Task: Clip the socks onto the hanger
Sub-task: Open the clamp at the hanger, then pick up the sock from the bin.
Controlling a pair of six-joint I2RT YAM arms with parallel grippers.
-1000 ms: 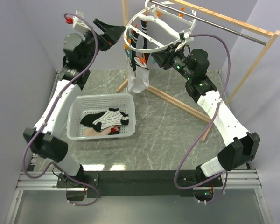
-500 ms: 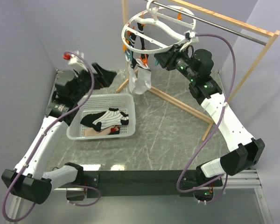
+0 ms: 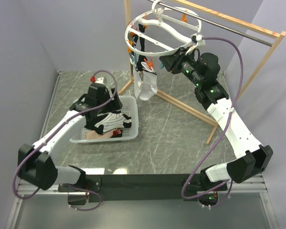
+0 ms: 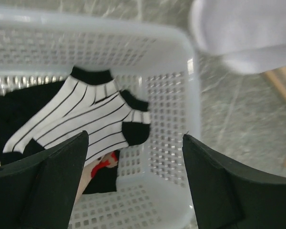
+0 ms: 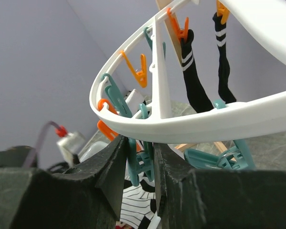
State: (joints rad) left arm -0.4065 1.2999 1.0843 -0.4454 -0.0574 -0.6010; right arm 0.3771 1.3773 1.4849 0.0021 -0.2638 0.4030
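Striped sock [image 4: 81,119]: soft, light, limp, in basket [image 4: 171,95], on left side of table. Pinch black cuff. Left tool [image 4: 136,138] apart above it; right tool [image 5: 140,152] clamped on teal clip on hanger [image 5: 205,124] rim.

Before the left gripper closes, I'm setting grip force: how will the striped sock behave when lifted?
Probably floppy: the striped sock lies flat and creased. Likely light: thin fabric. It overlaps a black sock, which might drag along.
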